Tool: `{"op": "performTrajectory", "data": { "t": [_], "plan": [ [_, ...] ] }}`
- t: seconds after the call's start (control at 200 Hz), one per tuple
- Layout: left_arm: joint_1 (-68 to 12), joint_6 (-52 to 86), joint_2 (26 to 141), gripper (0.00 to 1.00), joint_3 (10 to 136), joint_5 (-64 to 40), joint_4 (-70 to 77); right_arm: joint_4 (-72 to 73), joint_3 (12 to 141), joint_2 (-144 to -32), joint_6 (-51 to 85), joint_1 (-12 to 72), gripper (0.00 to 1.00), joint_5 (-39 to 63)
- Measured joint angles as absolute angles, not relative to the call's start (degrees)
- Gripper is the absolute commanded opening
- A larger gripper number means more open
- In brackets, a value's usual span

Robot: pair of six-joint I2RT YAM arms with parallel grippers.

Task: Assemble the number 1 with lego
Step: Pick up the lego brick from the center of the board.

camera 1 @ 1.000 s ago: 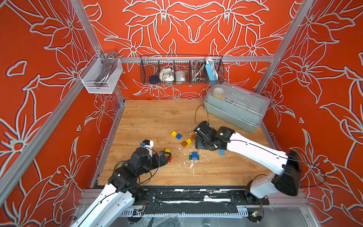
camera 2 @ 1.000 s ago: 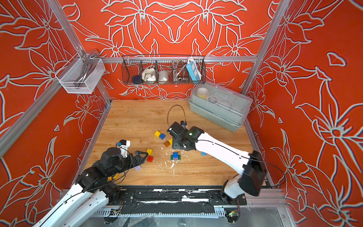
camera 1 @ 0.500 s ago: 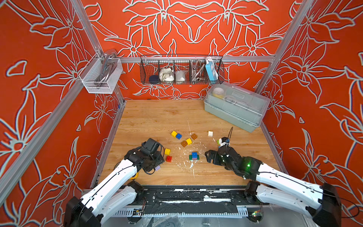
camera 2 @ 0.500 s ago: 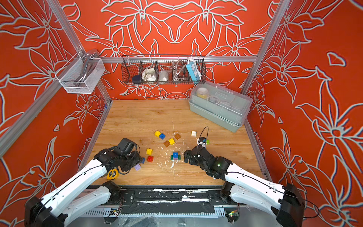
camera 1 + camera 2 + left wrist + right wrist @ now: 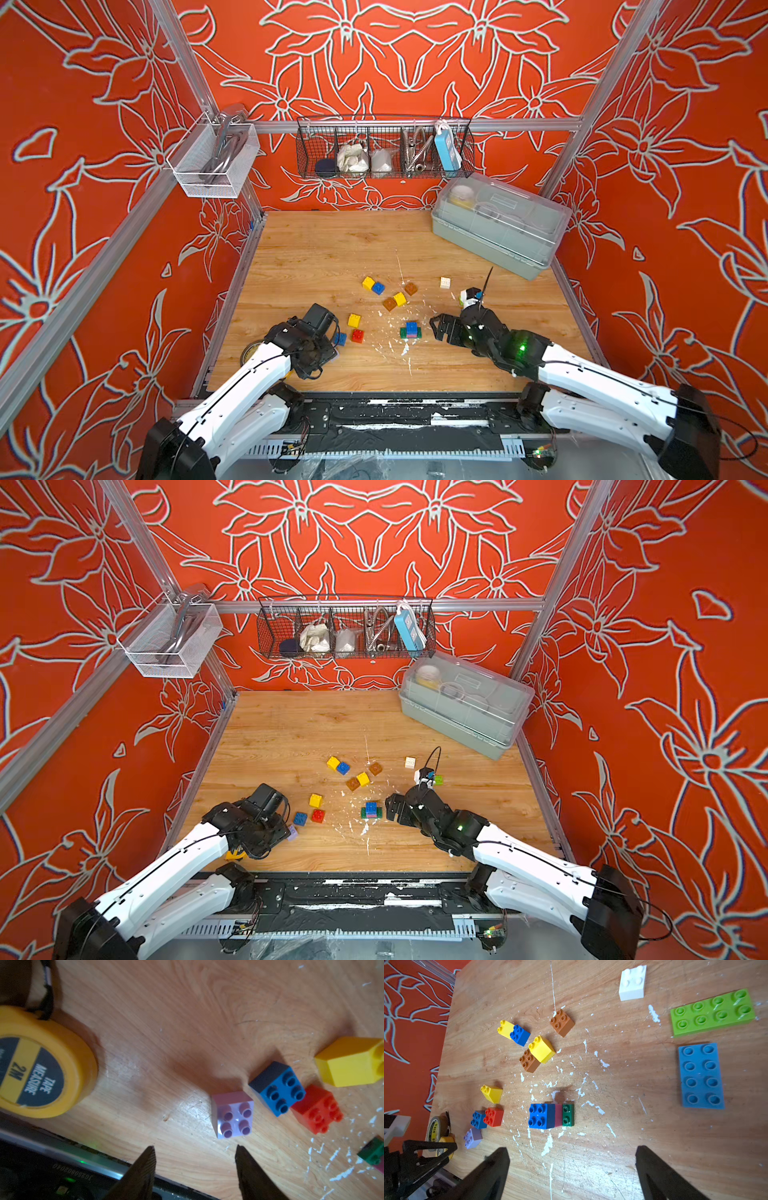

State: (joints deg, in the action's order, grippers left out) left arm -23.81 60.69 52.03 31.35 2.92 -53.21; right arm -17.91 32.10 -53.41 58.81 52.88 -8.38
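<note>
A lilac lego brick [image 5: 232,1114] lies just beyond the tips of my left gripper [image 5: 195,1147], which is open with nothing between its fingers. Beside the lilac one sit a blue brick [image 5: 277,1088], a red brick [image 5: 316,1108] and a yellow brick [image 5: 351,1064]. A small stack [image 5: 548,1115], blue on pink on dark green, stands ahead of my right gripper [image 5: 571,1148], which is wide open and empty. In both top views the stack [image 5: 411,330] is left of the right gripper [image 5: 440,330]. Lime [image 5: 712,1013] and light blue [image 5: 702,1076] plates lie flat.
Yellow, blue and brown bricks [image 5: 388,293] are scattered mid-table, with a white brick [image 5: 445,282] further right. A yellow tape measure [image 5: 41,1064] lies near the front left edge. A grey lidded bin [image 5: 498,224] stands at the back right. White flecks litter the wood.
The right arm has pulled back from the middle bricks to the front right and its jaws have opened wide. The left arm has reached toward the lilac brick with jaws narrower.
</note>
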Motion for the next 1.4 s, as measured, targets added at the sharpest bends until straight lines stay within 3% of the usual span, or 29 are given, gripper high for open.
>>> {"op": "performTrajectory", "data": {
  "t": [0.465,0.816,1.401],
  "plan": [
    [-23.62,60.4,51.33,0.64,31.77,1.23,-51.16,-16.47,32.32,-54.19,58.22,52.88,1.0,-6.31],
    [-23.62,58.83,61.01,0.65,33.15,-0.97,-47.05,-16.23,32.32,-54.37,58.22,52.88,1.0,-5.93],
    [-23.38,55.31,66.39,0.53,31.92,-1.61,-42.3,-16.23,32.32,-54.37,58.24,52.88,1.0,-5.96]
  ]
}}
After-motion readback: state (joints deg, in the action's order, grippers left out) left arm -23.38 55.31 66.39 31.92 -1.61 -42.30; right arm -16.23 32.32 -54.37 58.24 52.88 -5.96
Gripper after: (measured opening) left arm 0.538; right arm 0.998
